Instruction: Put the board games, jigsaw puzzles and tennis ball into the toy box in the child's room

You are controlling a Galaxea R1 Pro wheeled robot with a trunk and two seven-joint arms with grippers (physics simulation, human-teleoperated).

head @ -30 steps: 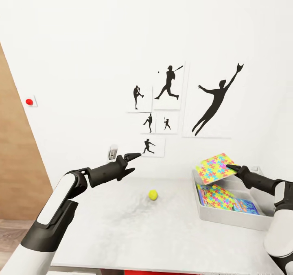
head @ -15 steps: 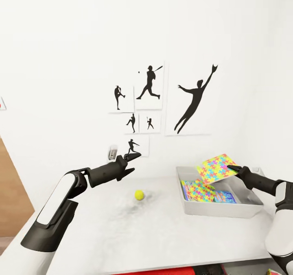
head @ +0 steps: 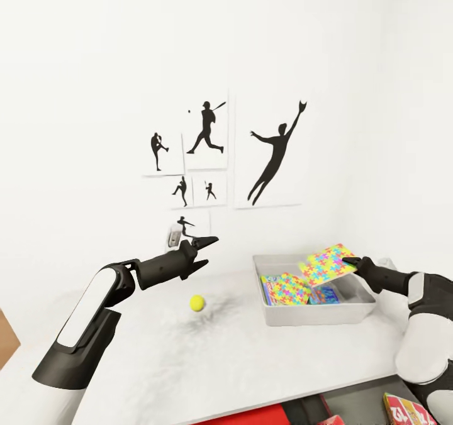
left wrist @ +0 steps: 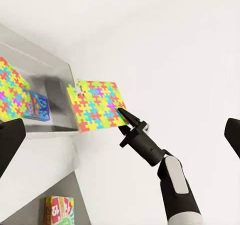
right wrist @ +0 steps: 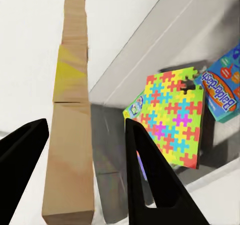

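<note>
While your right gripper (head: 348, 262) holds the second thin multicoloured jigsaw sheet (head: 326, 264) by one edge over the shallow light-grey toy box (head: 314, 314), the step in hand reads as the drop of that sheet.

Item, held: the sheet, tilted, above the box's far side; the left wrist view confirms your right fingers (left wrist: 125, 117) pinched on its corner.

Item, in the box: a matching bright puzzle sheet (head: 286, 288) lying flat, with a small blue printed game box (head: 325, 295) beside it.

Item, outstanding: the small yellow-green tennis ball (head: 197, 302), on the pale grey bench (head: 251, 362), well apart from the box and below your left gripper (head: 204, 251).

Item, left gripper: raised above the bench, fingers spread wide, holding nothing.

Item, lower right corner of the head view: a red printed card box (head: 408, 410), below the bench edge; its support cannot be told.

Next move, as judged: lower the sheet until it clears the box rim, flatten it, then part the fingers. The ball suits your left arm afterwards.
</note>
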